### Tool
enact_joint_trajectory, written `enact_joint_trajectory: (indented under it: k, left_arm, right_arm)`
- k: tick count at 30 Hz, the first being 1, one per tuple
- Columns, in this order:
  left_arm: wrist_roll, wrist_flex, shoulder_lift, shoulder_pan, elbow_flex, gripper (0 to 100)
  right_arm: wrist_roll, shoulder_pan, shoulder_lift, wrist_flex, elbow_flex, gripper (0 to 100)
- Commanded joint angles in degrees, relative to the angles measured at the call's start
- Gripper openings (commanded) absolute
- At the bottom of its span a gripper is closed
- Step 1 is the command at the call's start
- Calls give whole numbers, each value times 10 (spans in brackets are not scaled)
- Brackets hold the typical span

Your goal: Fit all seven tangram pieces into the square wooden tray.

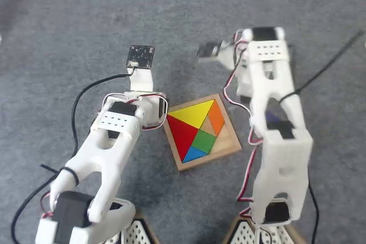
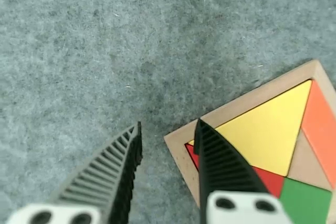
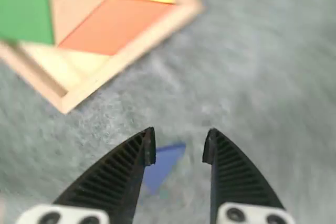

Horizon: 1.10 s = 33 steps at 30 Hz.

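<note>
Felt-covered and grey, the bench (image 1: 51,32) runs to a pale wall at the back. At the left, the left arm (image 1: 108,152) stretches forward beside the tray. In its wrist view the left tool (image 2: 168,127) hangs just above the felt with its jaws apart and nothing between them. One of its ribbed black fingers (image 2: 223,171) crosses in front of the tray's nearest corner, while the other stands over bare felt.

The square wooden tray (image 1: 210,158) lies between the two arms, turned a little askew. Inside it sit a large yellow triangle (image 1: 194,114) and a large red triangle (image 1: 180,132), edge to edge. A green piece (image 1: 205,140) and a small blue triangle (image 1: 193,154) lie below them. An orange piece (image 1: 217,118) runs along the side facing the right arm, with a tan piece (image 1: 209,126) tucked between the orange, yellow and green. One triangular gap (image 3: 47,64) of bare wood shows next to the tan piece, at the tray's edge.

At the right, the right arm (image 1: 274,141) reaches over the felt beside the tray. The right tool (image 3: 180,135) points down with its jaws partly open, clamped on nothing. A loose blue piece (image 3: 164,163) lies flat on the felt between its fingers, outside the tray and close to one finger; I cannot tell whether they touch.
</note>
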Motion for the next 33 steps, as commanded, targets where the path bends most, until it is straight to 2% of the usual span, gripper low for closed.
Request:
enact_joint_trajectory:
  k: [1,2,5,7,10,13,18,21,26,33]
  left_arm:
    - [-8,-12,-23,4,-2,162]
    - [-8,-12,-23,4,-2,162]
    - [-8,-12,-23,4,-2,162]
    - [-8,-12,-23,4,-2,162]
    - [-8,-12,-23,4,-2,162]
    - [-8,-12,-23,4,-2,162]
    - [-9,-12,-23,4,-1,162]
    - [-9,-12,-23,4,-1,162]
    - [-9,-12,-23,4,-2,162]
    - [-9,-11,-23,4,-2,162]
  right_arm:
    - [-56,51,-140,21,53,155]
    - [-49,70,-170,18,89,155]
    - [37,113,-260,-4,251,158]
    - [65,138,-318,-72,388,159]
    - [65,164,-380,-224,577,161]
    - [43,159,-386,-305,671,213]
    - [-16,134,-351,-385,693,358]
    - [-38,119,-335,-400,690,412]
    - [-75,115,-314,-440,691,420]
    - [-86,138,-272,-463,687,420]
